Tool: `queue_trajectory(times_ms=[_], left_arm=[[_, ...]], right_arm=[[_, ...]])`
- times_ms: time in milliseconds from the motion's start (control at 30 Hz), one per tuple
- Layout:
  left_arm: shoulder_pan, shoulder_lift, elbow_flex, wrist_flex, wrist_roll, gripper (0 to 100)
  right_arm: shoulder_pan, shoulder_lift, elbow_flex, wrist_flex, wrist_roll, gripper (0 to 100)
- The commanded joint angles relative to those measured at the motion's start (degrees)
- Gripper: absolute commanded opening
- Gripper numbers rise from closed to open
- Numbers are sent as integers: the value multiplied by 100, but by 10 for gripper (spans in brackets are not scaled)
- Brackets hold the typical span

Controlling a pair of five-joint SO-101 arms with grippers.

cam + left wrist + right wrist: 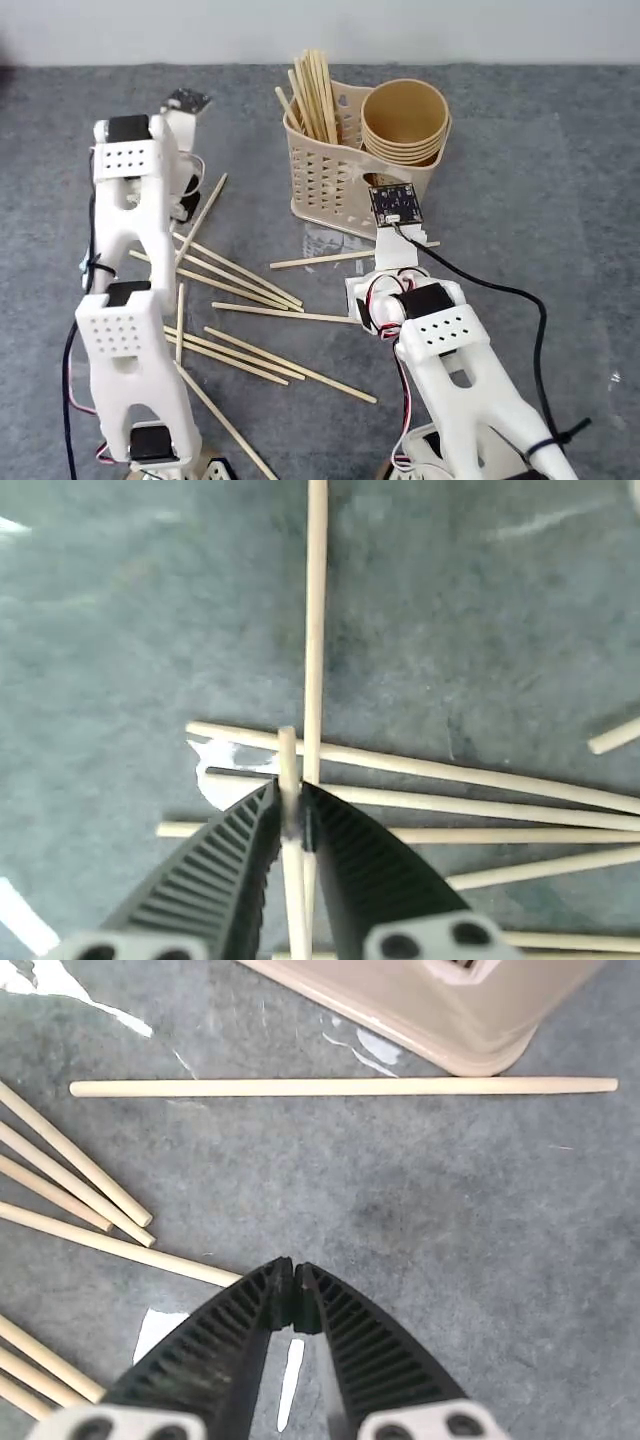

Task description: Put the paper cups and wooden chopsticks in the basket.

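While upright, basket (325, 190) with cups (405, 115), chopsticks (315, 95)

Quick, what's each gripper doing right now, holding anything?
Left gripper: closed on a wooden chopstick.
Right gripper: closed, holding nothing.

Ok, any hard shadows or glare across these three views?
High view: even light, faint shadows by the beige slotted plastic basket. Left wrist view: a bright glint on the grey mat beside the black left gripper, shut on a wooden chopstick. Right wrist view: similar glints near the shut right gripper.
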Motion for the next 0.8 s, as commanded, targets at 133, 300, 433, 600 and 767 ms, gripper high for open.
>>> queue_trajectory(times_ms=[133,300,433,600,767], left_arm=[[35,-1468,-224,158,387,12],[167,-2567,-224,149,598,12],[404,-3367,-224,114,985,12],[686,-4149,-233,-571,1776,12],[703,-4554,-215,-1829,2866,12]], right_arm=[[57,-180,-35,-84,-62,9],[57,-180,-35,-84,-62,9],[57,-180,-35,-84,-62,9],[57,-180,-35,-84,-62,9],[57,-180,-35,-84,-62,9]])
